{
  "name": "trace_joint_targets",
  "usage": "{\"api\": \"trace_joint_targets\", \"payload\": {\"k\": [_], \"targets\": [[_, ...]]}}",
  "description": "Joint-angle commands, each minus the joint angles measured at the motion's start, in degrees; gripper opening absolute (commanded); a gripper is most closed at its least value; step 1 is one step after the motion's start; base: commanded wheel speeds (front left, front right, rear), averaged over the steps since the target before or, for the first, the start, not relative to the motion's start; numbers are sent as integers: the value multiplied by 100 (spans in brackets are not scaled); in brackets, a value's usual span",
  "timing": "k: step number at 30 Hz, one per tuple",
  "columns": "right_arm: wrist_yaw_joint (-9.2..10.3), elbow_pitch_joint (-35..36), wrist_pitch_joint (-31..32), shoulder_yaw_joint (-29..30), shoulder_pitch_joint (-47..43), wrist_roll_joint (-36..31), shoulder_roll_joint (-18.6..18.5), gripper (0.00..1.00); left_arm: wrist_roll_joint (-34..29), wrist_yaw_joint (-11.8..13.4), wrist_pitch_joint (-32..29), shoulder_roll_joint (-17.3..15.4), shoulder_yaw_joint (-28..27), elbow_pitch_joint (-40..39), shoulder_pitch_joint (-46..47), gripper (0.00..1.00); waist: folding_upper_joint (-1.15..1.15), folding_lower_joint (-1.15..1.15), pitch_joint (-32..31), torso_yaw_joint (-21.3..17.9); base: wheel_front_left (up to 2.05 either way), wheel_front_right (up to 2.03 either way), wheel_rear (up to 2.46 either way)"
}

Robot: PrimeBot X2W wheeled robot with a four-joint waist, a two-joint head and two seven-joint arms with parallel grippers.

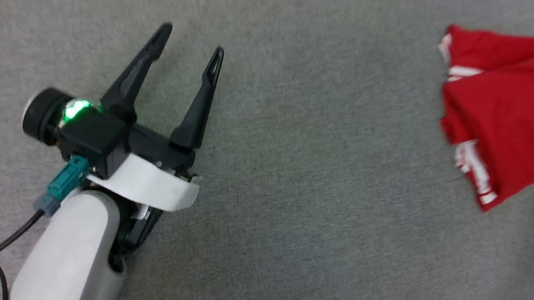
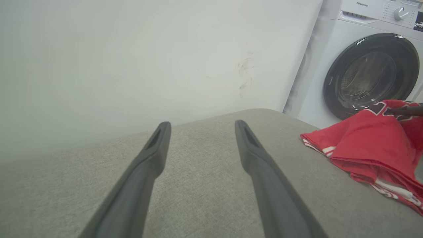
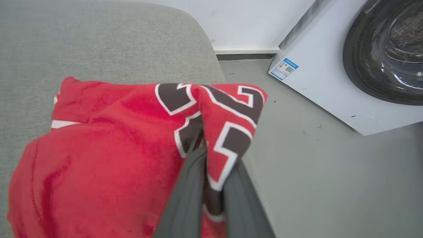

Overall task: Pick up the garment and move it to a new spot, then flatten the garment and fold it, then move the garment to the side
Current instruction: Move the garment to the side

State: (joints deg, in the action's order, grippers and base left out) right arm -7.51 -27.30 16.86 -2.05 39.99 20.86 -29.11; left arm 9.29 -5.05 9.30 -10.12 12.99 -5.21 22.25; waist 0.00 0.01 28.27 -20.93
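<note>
Right gripper (image 3: 211,172) is clamped on the red shirt (image 1: 520,106), bunched at the grey surface's (image 1: 294,174) right edge. Left gripper (image 1: 191,42) is spread wide, empty, well apart from it. Washing machine (image 2: 370,76) stands just beyond.

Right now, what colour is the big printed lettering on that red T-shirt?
Dark brown with white outlines, on the red soft-fabric T-shirt; clearest in the right wrist view.
</note>
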Motion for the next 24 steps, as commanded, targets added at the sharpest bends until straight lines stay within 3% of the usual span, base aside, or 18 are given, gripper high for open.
{"api": "trace_joint_targets", "payload": {"k": [1, 8, 9, 10, 11, 17, 24], "targets": [[4, -238, -165, 251, 202, -179, -86, 0, -40, -28, -48, -45, 50, -79, 202, 100, 0, -1, 643, -21, 0, 0, 0], [4, -1107, -1037, 1054, 576, -771, 135, 0, -113, -90, -208, -176, 221, -299, 565, 100, 0, -1, 1133, 94, 0, 0, 0], [4, -1238, -1187, 1175, 634, -859, 190, 8, -115, -94, -237, -196, 237, -326, 600, 100, 0, -1, 1182, 104, 0, 0, 0], [4, -1373, -1297, 1259, 671, -959, 242, 49, -125, -98, -254, -226, 238, -343, 635, 100, 0, -1, 1224, 112, 0, 0, 0], [4, -1484, -1444, 1337, 719, -1068, 314, 100, -130, -100, -275, -246, 243, -360, 659, 100, 0, -1, 1256, 119, 0, 0, 0], [5, -2092, -2154, 1898, 930, -1755, 485, 100, -106, -82, -280, -313, 254, -317, 623, 100, 0, -1, 1204, 137, 0, 0, 0], [5, -2354, -2482, 2660, 818, -2282, 420, 100, 11, 12, -34, -218, 241, -86, 382, 100, 0, -1, 627, 221, 0, 0, 0]]}}
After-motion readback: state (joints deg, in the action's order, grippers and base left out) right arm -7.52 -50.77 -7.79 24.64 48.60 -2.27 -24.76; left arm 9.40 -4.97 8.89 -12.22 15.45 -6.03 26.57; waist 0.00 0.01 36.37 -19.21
